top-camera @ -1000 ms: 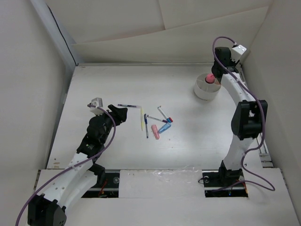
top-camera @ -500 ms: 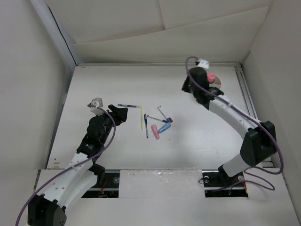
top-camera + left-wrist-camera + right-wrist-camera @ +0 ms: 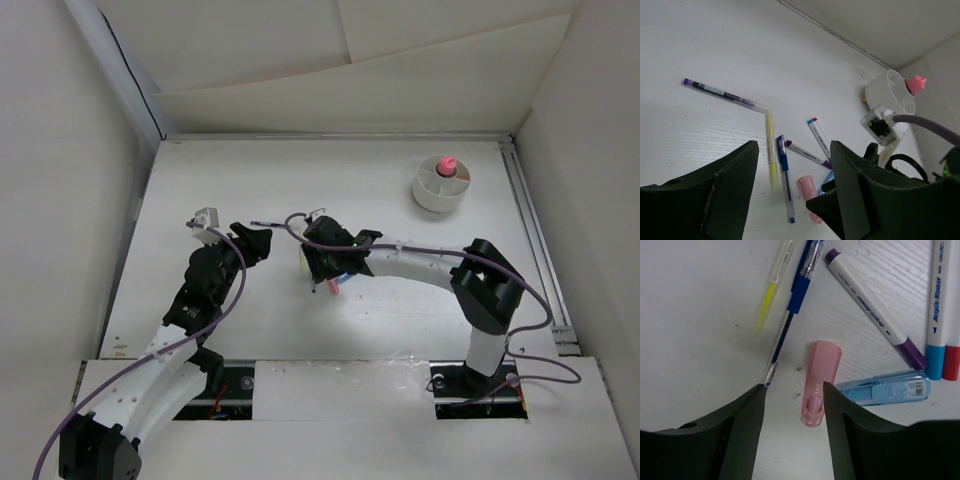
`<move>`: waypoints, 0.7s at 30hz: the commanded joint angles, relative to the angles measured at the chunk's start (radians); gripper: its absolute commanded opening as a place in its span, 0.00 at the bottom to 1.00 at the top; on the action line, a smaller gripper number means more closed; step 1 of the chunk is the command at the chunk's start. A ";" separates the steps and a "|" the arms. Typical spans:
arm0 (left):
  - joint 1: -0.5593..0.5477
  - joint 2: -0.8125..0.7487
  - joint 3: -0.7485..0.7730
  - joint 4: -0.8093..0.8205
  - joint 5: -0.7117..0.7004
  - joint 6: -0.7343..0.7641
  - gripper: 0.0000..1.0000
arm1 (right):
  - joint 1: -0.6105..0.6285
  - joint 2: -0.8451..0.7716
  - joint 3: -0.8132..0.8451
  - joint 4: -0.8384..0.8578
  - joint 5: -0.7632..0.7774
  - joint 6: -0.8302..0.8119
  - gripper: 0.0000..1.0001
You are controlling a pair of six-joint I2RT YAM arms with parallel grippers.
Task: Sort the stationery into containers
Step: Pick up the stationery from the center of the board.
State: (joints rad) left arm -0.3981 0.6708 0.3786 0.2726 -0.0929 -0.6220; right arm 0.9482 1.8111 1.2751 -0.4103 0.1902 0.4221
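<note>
The stationery lies loose in the middle of the table. In the right wrist view, my right gripper (image 3: 794,387) is open just above it, straddling a short pink piece (image 3: 820,380), which lies close to the right finger. Around it lie a blue pen (image 3: 790,315), a yellow pen (image 3: 771,292), a purple-capped marker (image 3: 875,310), a light blue piece (image 3: 885,389) and a blue-capped and a red-capped marker (image 3: 940,315). My left gripper (image 3: 262,238) hovers open and empty left of the pile, near a purple pen (image 3: 268,224). The round white container (image 3: 441,185) holds a pink-capped glue stick (image 3: 447,165).
White walls enclose the table on three sides, and a rail (image 3: 530,230) runs along the right edge. The right arm (image 3: 430,262) stretches low across the table from its base toward the pile. In the left wrist view, the right wrist's camera block (image 3: 880,125) hangs over the pens.
My right arm has swung from the container at the back right down to the pile in the middle. The glue stick stays in the container. The left arm has not moved.
</note>
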 commanded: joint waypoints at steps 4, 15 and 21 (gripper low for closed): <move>-0.004 -0.013 0.042 0.034 0.001 -0.002 0.56 | -0.011 0.050 0.069 -0.019 0.080 0.010 0.59; -0.004 -0.013 0.042 0.034 0.001 -0.002 0.56 | -0.020 0.128 0.115 -0.030 0.132 0.020 0.60; -0.004 -0.013 0.042 0.034 0.001 -0.002 0.56 | -0.031 0.155 0.124 -0.030 0.123 0.020 0.55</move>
State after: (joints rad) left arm -0.3981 0.6708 0.3786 0.2726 -0.0933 -0.6220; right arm 0.9253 1.9514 1.3590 -0.4427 0.2947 0.4362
